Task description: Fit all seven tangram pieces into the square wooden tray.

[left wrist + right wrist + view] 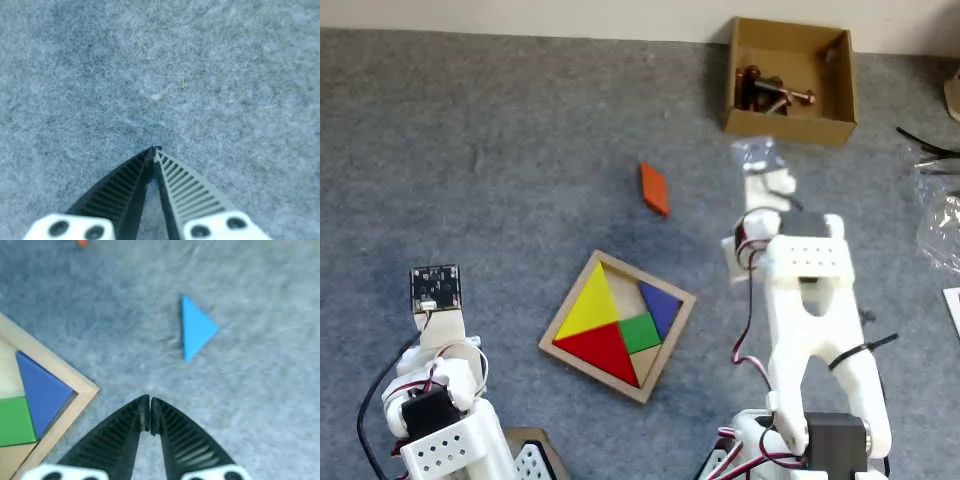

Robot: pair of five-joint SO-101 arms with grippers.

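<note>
Seating four pieces (605,330) in tray (570,297); leaving orange piece (654,189), light-blue triangle (196,328) loose on worktop (470,180); resting left claw (155,149), right claw (150,405) pressed together, empty.

- Worktop (470,150): grey felt-like cloth, matt, with a fuzzy nap.
- Tray (569,297): pale bare wood, smooth, matt.
- Blue triangle (196,329), orange piece (654,188): painted, smooth, low sheen.
- Left hand (156,150), right hand (149,405): dark ribbed plastic fingers, matt, on white plastic mounts.
- Box (785,128): brown cardboard, matt.
</note>
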